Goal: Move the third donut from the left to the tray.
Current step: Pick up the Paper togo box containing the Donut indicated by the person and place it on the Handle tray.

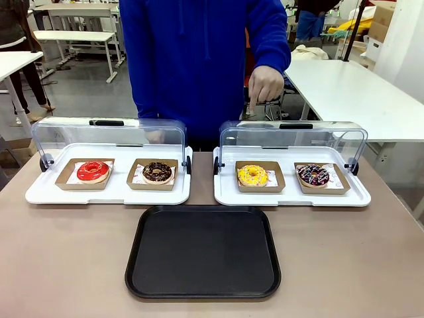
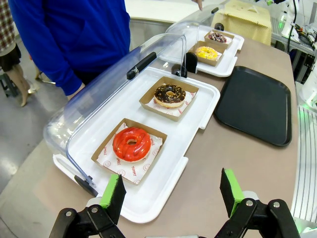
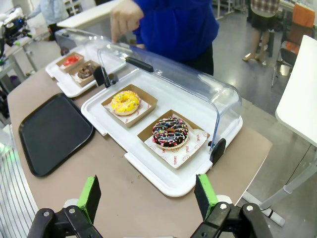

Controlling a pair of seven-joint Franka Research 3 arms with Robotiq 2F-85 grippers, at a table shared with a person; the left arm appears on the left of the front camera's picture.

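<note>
The right gripper [image 3: 147,192] hangs with its green-padded fingers wide apart and nothing between them. The yellow donut [image 3: 125,102] lies ahead of it and a little to the left in its own view, in a brown cardboard square on white paper, just beyond the dark sprinkled donut [image 3: 170,132], which sits nearest the fingers. Both donuts share a white display base [image 3: 168,186]; its clear lid [image 3: 198,84] stands swung back on the far side, away from the gripper, which I judge leaves the donuts open to a reach from the robot's side. The cardboard square probably offers a firmer edge to pinch than the icing would.

The tray [image 3: 49,134] lies farther to the left of that gripper, bare, just beside the base; the carry looks short. The donut is not yet on it.

The left gripper [image 2: 172,186] is likewise spread and holds nothing; the red donut [image 2: 131,144] is closest ahead of it, the chocolate donut [image 2: 170,95] lies beyond, and the yellow donut sits far off toward the upper right of its view. The right arm therefore seems the better placed.

The person's hand [image 1: 265,85] hovers behind the lid, well beyond both grippers, one finger pointing down; it may be marking the target.
</note>
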